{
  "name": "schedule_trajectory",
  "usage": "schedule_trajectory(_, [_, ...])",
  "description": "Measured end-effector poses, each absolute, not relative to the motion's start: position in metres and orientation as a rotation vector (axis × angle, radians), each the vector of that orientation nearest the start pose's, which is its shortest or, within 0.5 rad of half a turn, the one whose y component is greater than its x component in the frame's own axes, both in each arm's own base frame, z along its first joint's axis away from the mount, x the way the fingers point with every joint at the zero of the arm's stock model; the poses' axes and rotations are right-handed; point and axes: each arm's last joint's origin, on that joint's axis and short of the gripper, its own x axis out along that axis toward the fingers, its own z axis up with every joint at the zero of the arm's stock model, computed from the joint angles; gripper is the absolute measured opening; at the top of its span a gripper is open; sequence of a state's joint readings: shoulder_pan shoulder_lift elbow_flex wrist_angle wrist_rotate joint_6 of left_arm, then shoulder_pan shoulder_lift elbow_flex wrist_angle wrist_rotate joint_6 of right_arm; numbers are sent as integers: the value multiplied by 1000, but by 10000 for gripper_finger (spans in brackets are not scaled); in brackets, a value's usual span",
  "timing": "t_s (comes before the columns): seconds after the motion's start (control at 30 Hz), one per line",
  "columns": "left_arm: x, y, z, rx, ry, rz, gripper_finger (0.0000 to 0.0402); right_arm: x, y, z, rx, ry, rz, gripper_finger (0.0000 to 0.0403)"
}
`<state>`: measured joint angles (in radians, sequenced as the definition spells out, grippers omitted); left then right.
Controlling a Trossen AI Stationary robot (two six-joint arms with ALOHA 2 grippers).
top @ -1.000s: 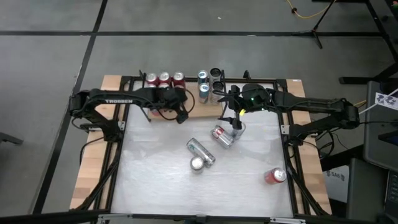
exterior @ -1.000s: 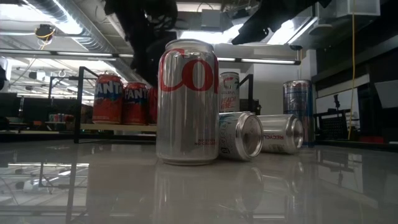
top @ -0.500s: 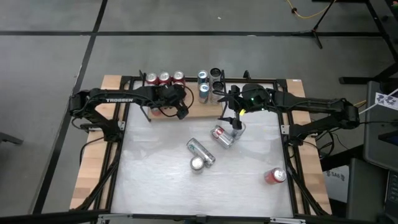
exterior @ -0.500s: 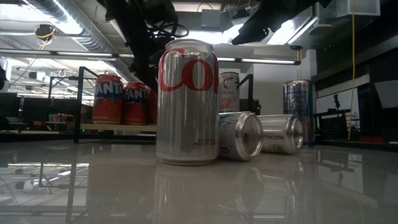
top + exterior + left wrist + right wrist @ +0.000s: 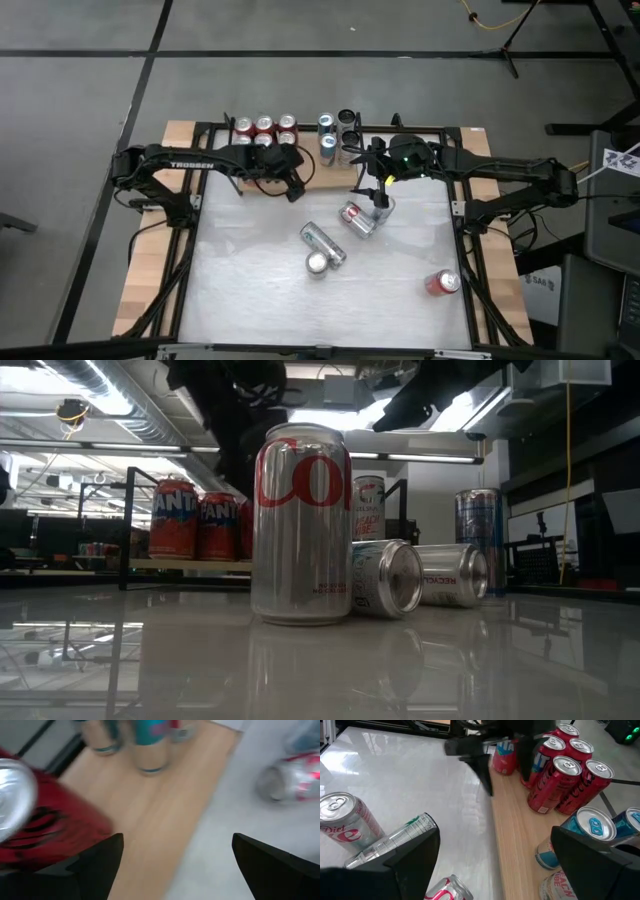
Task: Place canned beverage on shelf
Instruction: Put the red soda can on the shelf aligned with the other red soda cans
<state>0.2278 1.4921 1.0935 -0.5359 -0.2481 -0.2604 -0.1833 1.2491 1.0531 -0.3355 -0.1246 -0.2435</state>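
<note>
Since a second ago the left gripper (image 5: 293, 186) has drifted slightly off the shelf (image 5: 310, 178) edge toward the tabletop, jaws wide and empty — the second row of red cans (image 5: 286, 139) now shows behind it. The right gripper (image 5: 378, 198), also wide and empty, hangs over a lying silver can (image 5: 357, 219) — apparently the next pick.

A grey floor (image 5: 300, 40) surrounds the table, crossed by dark seam lines. A black stand's legs (image 5: 520, 35) rest on it at the far side, with a yellow cable (image 5: 490, 18) trailing nearby. From table height, the room shows an open ceiling with silver ducting (image 5: 120, 400) and long bright light strips (image 5: 110, 448). A yellow cord (image 5: 570, 470) hangs down a dark wall.
</note>
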Motion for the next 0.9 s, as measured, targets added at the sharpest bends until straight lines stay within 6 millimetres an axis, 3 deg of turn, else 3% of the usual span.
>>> schedule_trajectory(0.27, [306, 42, 252, -228, 856, 372, 364, 248, -39, 331, -29, 500, 63, 372])
schedule_trajectory(0.4, [313, 20, 256, -204, 794, 296, 364, 229, -24, 345, 60, 457, 142, 372])
schedule_trajectory(0.67, [325, -18, 269, -176, 618, 183, 364, 200, 34, 361, 172, 443, 267, 372])
schedule_trajectory(0.9, [324, -44, 272, -137, 577, 159, 364, 175, 89, 354, 303, 595, 361, 372])
